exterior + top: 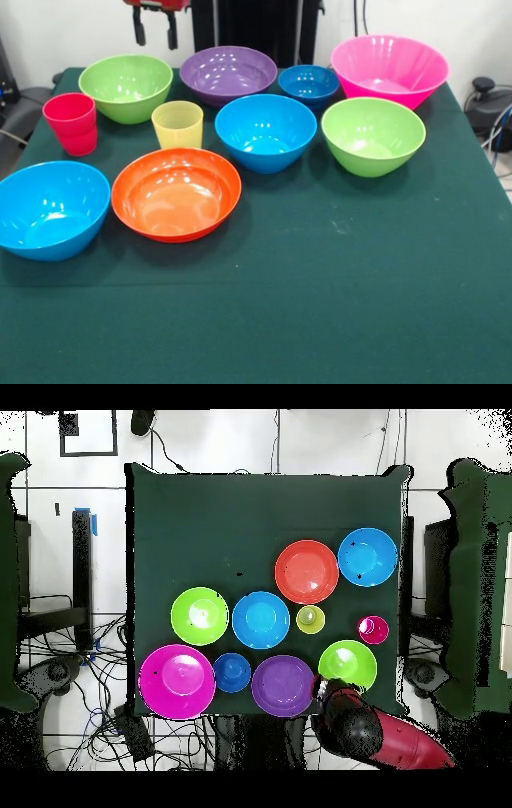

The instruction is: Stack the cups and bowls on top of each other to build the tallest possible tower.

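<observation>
Ten pieces stand apart on the green surface (336, 304), every one upright with its mouth up, and nothing is nested yet, so no tower has been started. Along the far row sit a lime green bowl (126, 86), the purple bowl (228, 74), the small dark blue bowl (309, 84) and the big pink bowl (389, 69). In the middle row are the red cup (71, 122), the translucent yellow cup (178, 124), a light blue bowl (266, 132) and the second lime green bowl (373, 134). Nearest the camera lie the other light blue bowl (50, 210) and the orange bowl (176, 194).

The spread looks deliberate: with gaps between most rims, each piece can be reached from above without knocking a neighbour, though the far bowls sit close together.

The gripper (155, 30) hangs released at the top edge, two dark fingers (139, 30) parted and holding nothing, above the gap between the far lime green bowl and the purple bowl. From overhead the arm (375, 734) reaches in over that same corner.
</observation>
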`<state>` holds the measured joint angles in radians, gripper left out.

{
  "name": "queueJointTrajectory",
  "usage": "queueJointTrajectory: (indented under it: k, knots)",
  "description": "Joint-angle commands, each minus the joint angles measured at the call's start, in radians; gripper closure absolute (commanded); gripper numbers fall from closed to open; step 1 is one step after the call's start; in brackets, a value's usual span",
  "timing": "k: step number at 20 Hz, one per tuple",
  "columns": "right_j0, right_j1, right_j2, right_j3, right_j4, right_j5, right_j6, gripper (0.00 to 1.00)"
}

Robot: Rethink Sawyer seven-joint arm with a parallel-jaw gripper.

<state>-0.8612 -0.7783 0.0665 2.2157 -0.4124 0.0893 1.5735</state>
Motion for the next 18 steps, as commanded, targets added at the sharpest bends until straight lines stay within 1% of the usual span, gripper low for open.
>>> queueJointTrajectory:
  k: [1, 7, 18]
  knots:
    - [0.053, 0.078, 0.021, 0.000, -0.044, -0.076, 0.134, 0.00]
    - [0.071, 0.082, 0.010, 0.007, -0.033, -0.096, 0.149, 0.00]
    - [0.086, 0.059, 0.023, 0.023, -0.004, -0.081, 0.159, 0.00]
